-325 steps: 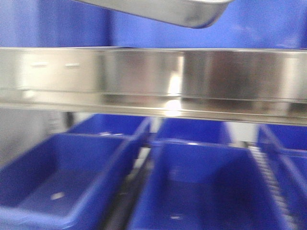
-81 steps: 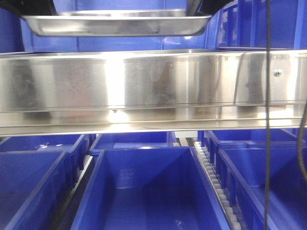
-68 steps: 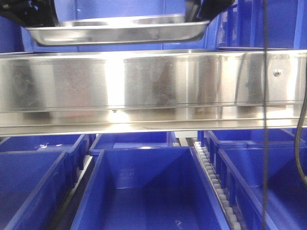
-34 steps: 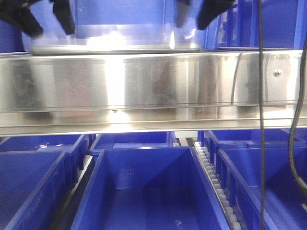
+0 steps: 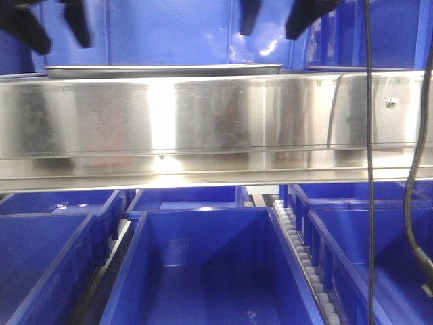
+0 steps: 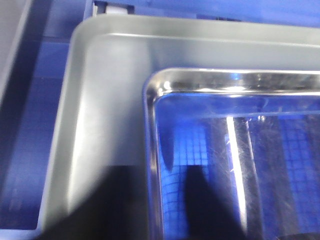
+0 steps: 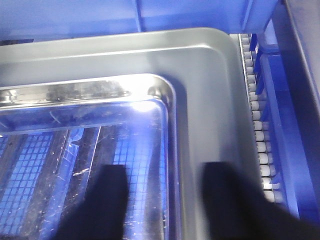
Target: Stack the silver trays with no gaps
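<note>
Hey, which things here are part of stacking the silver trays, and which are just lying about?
Part of the job:
- small shiny tray, lying inside the larger one
- large matte tray beneath it
- left gripper and right gripper, both open above the trays

Just there:
- steel shelf rail
- blue bins
- black cables

Silver trays (image 5: 162,69) mostly hidden behind the shelf rail (image 5: 216,122); both pincers cropped by frame edges.
</note>
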You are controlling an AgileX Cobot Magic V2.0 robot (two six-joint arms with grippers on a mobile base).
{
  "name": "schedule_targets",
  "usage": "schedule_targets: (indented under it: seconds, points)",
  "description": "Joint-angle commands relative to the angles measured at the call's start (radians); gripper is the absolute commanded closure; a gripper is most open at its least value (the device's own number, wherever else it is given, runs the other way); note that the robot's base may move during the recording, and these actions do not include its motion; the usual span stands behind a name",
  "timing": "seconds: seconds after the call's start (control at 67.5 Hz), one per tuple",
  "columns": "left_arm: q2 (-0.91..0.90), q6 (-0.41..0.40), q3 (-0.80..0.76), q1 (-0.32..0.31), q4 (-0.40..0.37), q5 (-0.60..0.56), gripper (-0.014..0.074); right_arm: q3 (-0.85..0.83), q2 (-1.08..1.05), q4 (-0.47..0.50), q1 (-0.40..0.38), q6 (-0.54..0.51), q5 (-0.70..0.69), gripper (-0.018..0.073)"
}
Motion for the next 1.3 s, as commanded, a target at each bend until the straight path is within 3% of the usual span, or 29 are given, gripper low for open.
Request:
schedule_targets:
  seconds: [0.0,0.089,0.37,0.519,0.696,0.756,0.874,1.067,1.289]
  points:
    - [-0.054,-0.004,-0.011,-0.001,0.003,0.0,0.0629,-0.009,-0.033,-0.015,0.002,-0.004,-0.007,0.0491]
    - [-0.097,-0.004,-0.011,-0.001,0.001,0.0,0.0592,-0.009,-0.06,-0.013,0.002,-0.004,-0.009,0.0576]
    - [-0.25,-0.002,0.018,-0.012,-0.043,-0.03,0.0605,0.005,-0.183,-0.003,0.022,-0.027,-0.025,0.0572]
    - [-0.365,-0.002,0.195,-0.063,-0.02,-0.213,0.0605,0.144,-0.284,-0.044,0.056,-0.027,-0.201,0.0566]
    - [-0.55,-0.002,0.481,-0.111,-0.013,-0.515,0.0605,0.389,-0.43,-0.12,0.103,-0.027,-0.481,0.0566]
    - [-0.618,-0.002,0.558,-0.113,-0.013,-0.556,0.0605,0.449,-0.482,-0.136,0.114,-0.027,-0.533,0.0566]
    - [-0.775,-0.002,0.675,-0.113,0.012,-0.566,0.0605,0.577,-0.603,-0.146,0.138,-0.038,-0.573,0.0566]
    - [-1.043,-0.002,0.82,-0.113,0.149,-0.562,0.0605,0.751,-0.8,-0.156,0.166,-0.067,-0.648,0.0566]
    - [-1.283,-0.002,0.876,-0.113,0.151,-0.542,0.0605,0.887,-1.031,-0.156,0.168,-0.09,-0.691,0.0566]
